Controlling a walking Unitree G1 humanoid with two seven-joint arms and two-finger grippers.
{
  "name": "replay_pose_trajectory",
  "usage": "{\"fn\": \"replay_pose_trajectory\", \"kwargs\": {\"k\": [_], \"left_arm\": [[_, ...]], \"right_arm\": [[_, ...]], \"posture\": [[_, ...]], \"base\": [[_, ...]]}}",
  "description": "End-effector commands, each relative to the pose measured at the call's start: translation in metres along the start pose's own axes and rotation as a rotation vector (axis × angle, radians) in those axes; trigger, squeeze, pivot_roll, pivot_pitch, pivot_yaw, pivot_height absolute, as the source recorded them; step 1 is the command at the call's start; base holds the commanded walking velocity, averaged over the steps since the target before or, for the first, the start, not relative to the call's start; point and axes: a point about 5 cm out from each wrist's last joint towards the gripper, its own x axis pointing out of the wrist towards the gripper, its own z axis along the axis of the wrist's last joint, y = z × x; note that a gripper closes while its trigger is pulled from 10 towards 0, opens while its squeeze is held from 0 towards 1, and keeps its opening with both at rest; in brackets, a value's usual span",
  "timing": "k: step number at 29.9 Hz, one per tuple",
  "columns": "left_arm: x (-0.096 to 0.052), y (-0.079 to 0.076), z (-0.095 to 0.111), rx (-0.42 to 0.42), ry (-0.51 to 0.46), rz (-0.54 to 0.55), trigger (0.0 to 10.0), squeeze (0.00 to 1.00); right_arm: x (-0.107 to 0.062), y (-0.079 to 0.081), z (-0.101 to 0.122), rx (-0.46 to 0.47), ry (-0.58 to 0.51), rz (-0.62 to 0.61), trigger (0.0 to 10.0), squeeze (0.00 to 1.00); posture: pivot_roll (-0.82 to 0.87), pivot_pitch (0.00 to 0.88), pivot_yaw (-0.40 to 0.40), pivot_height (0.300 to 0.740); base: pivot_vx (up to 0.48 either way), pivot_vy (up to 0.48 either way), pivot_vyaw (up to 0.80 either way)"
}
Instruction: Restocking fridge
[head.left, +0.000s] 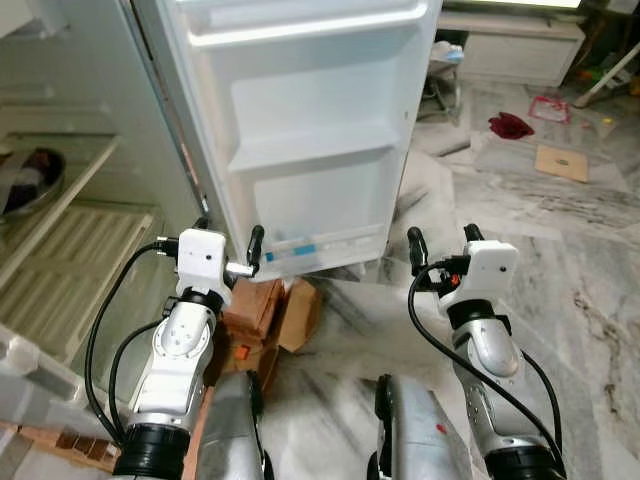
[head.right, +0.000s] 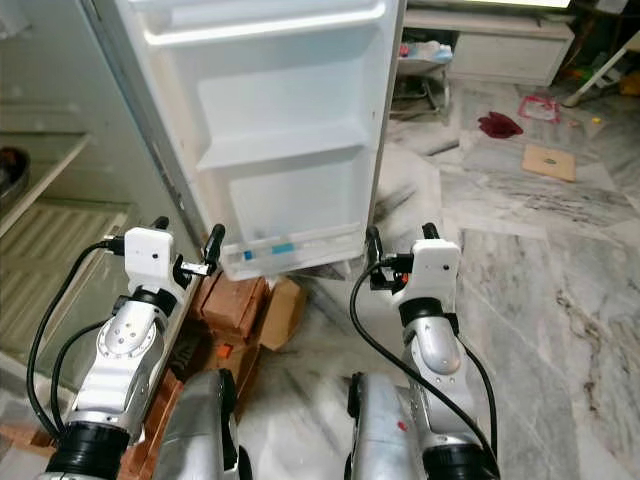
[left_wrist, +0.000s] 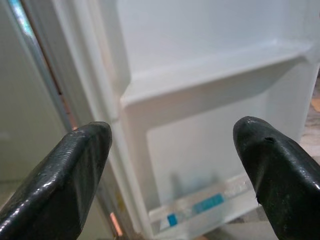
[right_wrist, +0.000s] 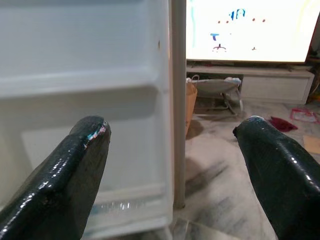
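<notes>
At the far left, the fridge interior (head.left: 60, 250) is seen, with a pale ribbed shelf (head.left: 70, 265) and, above it, a dark bowl (head.left: 30, 180) resting on a higher shelf. Just right of that, the left gripper (head.left: 228, 243) is held raised in front of the hinge side of the open fridge door (head.left: 310, 130); its fingers (left_wrist: 65, 175) are spread wide apart and nothing is held between them. Below this gripper, brown cardboard boxes (head.left: 265, 315) are piled on the floor at the foot of the fridge.

The white inner face of the fridge door is seen in the middle, with moulded door shelves (head.left: 315, 150) and a bottom door rail (head.left: 320, 245) carrying a small blue label. No item is seen on these door shelves.

Right of the door's free edge, the right gripper (head.left: 441, 240) is held at a similar height, clear of the door; its fingers (right_wrist: 75, 175) are likewise spread apart and empty. Between the two arms, low in the head views, the robot's silver legs (head.left: 410, 430) are seen above the marble floor (head.left: 560, 260).

Further right and beyond, a flat piece of cardboard (head.left: 561, 162), a red cloth (head.left: 510, 125) and a low white cabinet (head.left: 515, 45) are seen on or against the floor
</notes>
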Motion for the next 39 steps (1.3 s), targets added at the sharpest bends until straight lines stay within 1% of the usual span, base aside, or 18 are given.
{"fn": "replay_pose_trajectory", "kwargs": {"k": [1,8,15,39], "left_arm": [[0.003,0.0,0.0,0.007,-0.005,-0.006,10.0,0.0],[0.004,-0.003,-0.003,0.0,-0.006,-0.009,10.0,0.0],[0.012,-0.001,0.001,-0.005,-0.026,0.011,10.0,0.0],[0.013,-0.002,0.0,-0.005,-0.029,0.016,10.0,0.0]], "right_arm": [[0.005,0.0,0.003,-0.002,-0.006,0.006,10.0,0.0],[0.009,-0.001,0.005,-0.008,-0.006,0.006,10.0,0.0],[0.012,-0.002,0.008,-0.017,-0.013,0.01,10.0,0.0],[0.014,-0.003,0.01,-0.02,-0.019,0.014,10.0,0.0]], "posture": [[-0.01,0.0,0.017,0.665],[-0.01,0.0,0.017,0.695],[-0.02,0.0,0.012,0.74],[-0.03,0.0,0.01,0.74]], "base": [[0.0,0.0,0.0],[0.0,0.0,0.0],[0.0,0.0,0.0],[0.0,0.0,0.0]]}}
